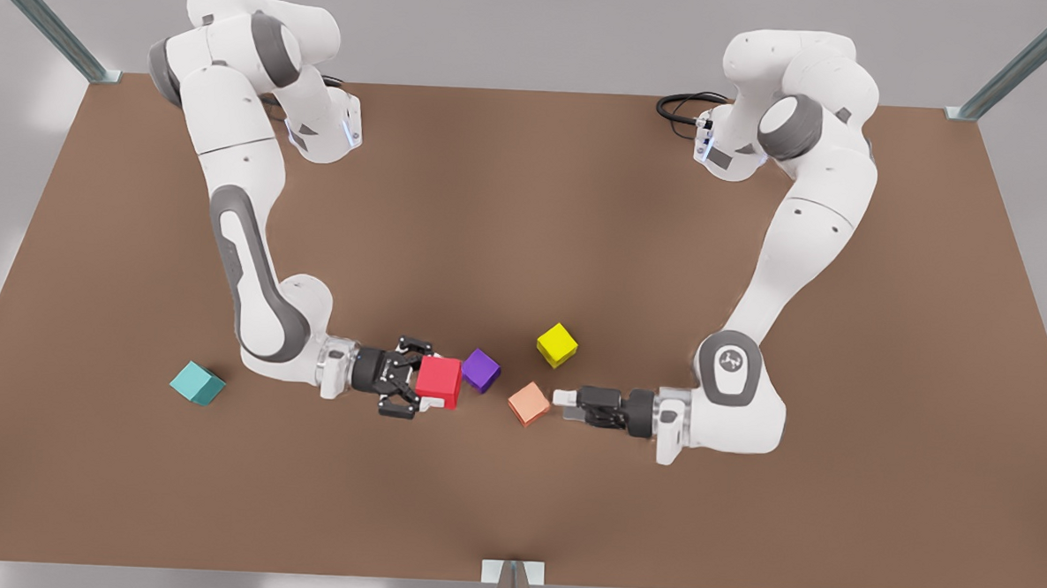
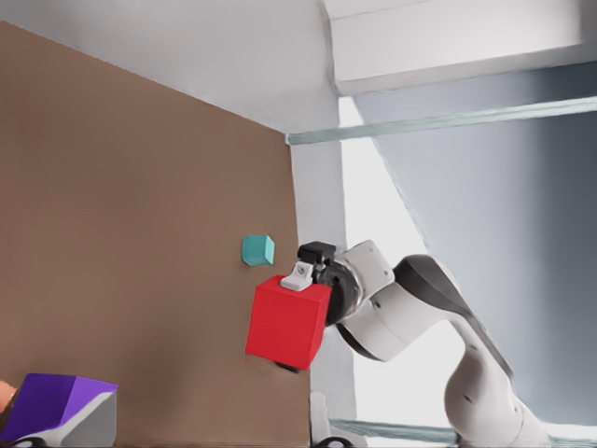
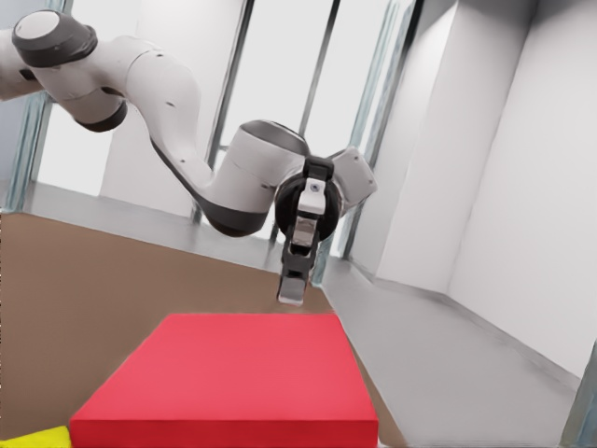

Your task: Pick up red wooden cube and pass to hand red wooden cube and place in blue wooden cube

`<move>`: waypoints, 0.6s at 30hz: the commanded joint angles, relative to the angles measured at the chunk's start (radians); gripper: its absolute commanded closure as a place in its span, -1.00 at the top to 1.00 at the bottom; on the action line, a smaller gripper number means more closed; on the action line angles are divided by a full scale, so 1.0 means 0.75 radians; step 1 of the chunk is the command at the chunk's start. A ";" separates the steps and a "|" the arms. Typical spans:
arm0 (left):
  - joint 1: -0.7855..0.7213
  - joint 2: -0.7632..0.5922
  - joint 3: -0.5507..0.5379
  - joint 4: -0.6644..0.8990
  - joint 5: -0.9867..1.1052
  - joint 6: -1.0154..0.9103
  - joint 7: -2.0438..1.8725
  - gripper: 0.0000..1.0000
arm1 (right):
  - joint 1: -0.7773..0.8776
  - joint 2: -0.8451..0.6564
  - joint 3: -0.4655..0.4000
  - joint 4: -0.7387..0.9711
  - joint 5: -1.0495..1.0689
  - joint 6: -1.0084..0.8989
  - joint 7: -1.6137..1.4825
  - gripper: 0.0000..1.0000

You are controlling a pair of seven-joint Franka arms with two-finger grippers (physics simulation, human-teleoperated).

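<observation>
You have the brown table (image 1: 581, 199) under both arms. In the front view, the right gripper (image 1: 431, 380) reaches in from 9 o'clock, its claw clamped on the red wooden cube (image 1: 438, 381), which is lifted beside the purple cube (image 1: 481, 370). The left gripper (image 1: 563, 396) waits at 3 o'clock by the salmon cube (image 1: 529, 403); you cannot tell its grip. The blue wooden cube (image 1: 197, 383) lies far out at 9 o'clock.

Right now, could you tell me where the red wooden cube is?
The red wooden cube is held in the right gripper, left of centre in the front view, beside the purple cube.
</observation>
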 commanded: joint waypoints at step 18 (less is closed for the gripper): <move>-0.137 -1.081 0.692 -0.678 1.080 -0.584 -0.308 1.00 | -0.299 -0.208 -0.324 0.048 -2.304 0.167 0.738 0.27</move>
